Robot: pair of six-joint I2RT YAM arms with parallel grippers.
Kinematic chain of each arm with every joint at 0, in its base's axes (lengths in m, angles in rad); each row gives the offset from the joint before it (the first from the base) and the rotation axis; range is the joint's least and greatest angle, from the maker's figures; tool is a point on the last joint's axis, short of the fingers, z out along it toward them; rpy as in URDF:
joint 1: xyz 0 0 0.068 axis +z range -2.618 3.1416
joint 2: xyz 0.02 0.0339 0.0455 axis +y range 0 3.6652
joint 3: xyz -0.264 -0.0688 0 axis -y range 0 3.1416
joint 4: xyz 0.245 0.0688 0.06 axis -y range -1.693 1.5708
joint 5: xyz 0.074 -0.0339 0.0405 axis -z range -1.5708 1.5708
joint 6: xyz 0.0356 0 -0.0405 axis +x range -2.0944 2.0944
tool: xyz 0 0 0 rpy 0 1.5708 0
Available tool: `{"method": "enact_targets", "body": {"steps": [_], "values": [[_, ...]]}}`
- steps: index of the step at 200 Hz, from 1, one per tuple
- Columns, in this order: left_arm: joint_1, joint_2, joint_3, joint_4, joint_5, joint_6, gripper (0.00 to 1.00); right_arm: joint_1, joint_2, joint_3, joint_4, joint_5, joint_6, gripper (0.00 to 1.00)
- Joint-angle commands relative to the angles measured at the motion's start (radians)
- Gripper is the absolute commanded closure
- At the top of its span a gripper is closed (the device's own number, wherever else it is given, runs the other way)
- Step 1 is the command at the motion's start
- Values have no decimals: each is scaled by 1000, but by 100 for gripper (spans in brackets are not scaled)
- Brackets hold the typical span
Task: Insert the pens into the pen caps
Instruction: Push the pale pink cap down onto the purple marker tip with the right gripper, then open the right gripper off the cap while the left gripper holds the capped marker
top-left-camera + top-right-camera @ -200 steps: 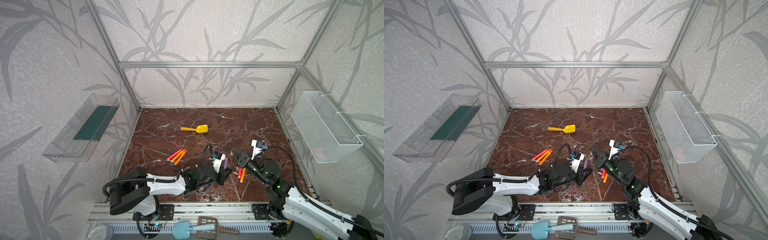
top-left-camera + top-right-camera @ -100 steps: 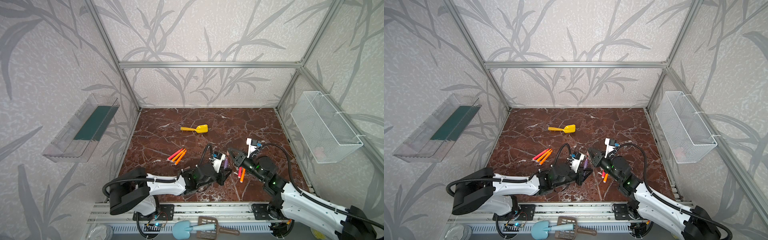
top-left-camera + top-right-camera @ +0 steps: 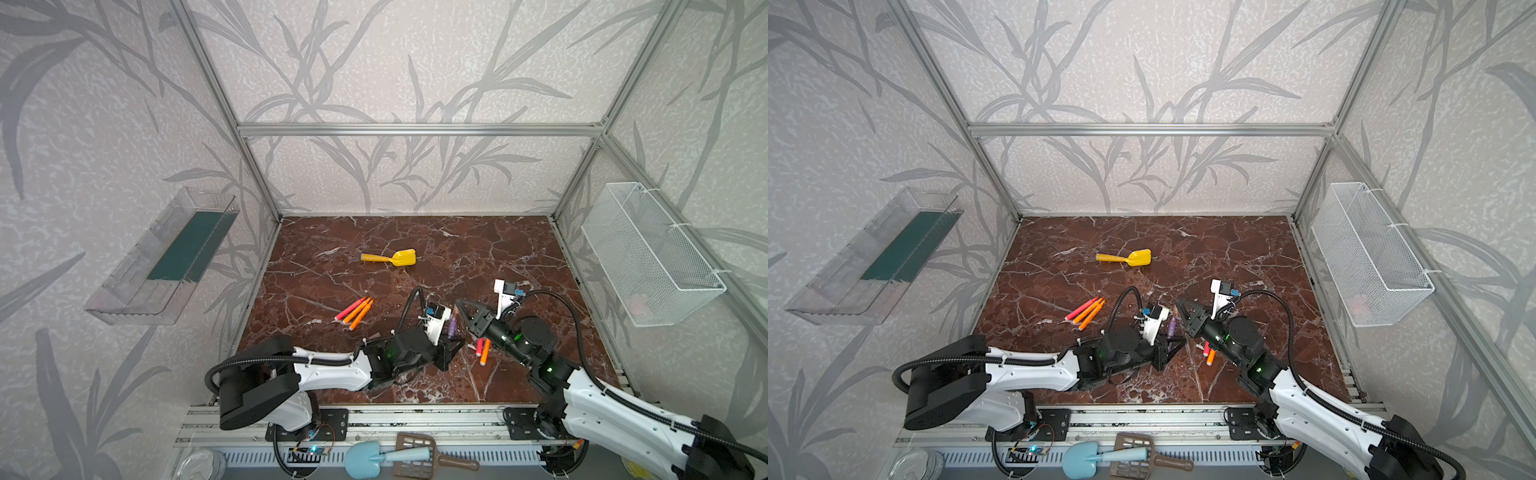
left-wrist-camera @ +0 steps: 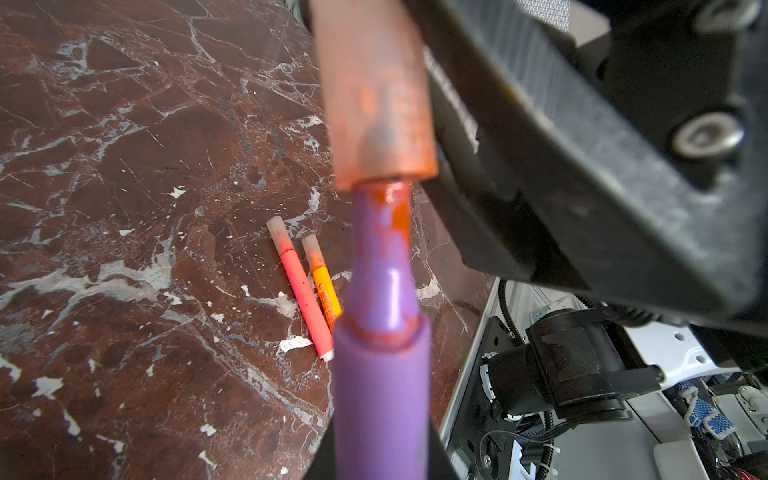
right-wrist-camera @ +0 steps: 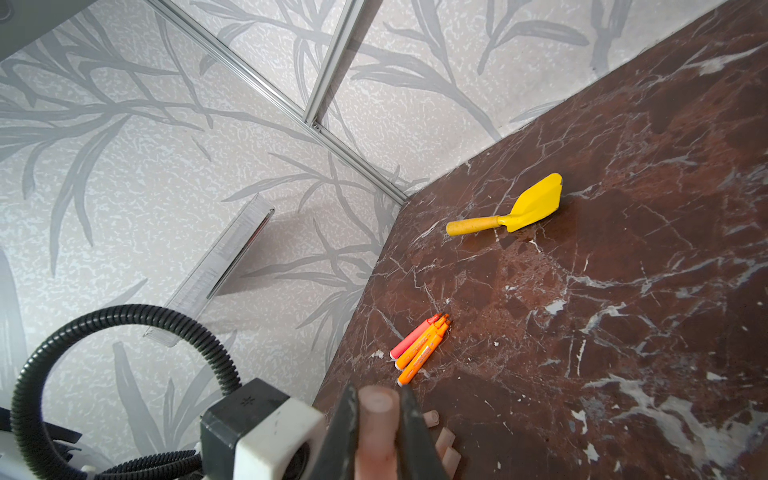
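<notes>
My left gripper (image 3: 451,345) is shut on a purple pen (image 4: 380,374), held with its tip pointing up. My right gripper (image 5: 378,392) is shut on a translucent pinkish pen cap (image 5: 377,432). In the left wrist view that cap (image 4: 376,95) sits over the pen's tip, its rim at the stained neck. Both top views show the two grippers meeting at the front centre, the purple pen (image 3: 451,326) between them. Three uncapped pens (image 3: 354,312), one pink and two orange, lie to the left. A pink and an orange capped pen (image 4: 309,286) lie side by side. Loose caps (image 5: 444,440) lie near the right gripper.
A yellow toy shovel (image 3: 390,257) lies mid-table behind the grippers. A clear tray (image 3: 166,257) hangs on the left wall and a white mesh basket (image 3: 648,253) on the right wall. The marble table's front edge (image 3: 415,401) meets a metal rail.
My right gripper has moved slightly left with the cap, onto the tip of the purple pen. The left arm has stayed still.
</notes>
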Motion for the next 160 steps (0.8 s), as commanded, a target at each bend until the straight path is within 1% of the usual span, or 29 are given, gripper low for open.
{"method": "enact_targets", "body": {"steps": [1,33,108,160], "values": [[2,-5,13,35,-3,-7,100,2,-19,-20,16,-18,-7,100],[11,3,13,59,18,-15,100,14,-17,-40,83,-61,-25,100],[64,19,12,126,136,-51,100,21,3,-96,227,-134,-57,100],[77,-40,-5,107,137,-46,100,21,-42,-145,253,-151,-71,100]]}}
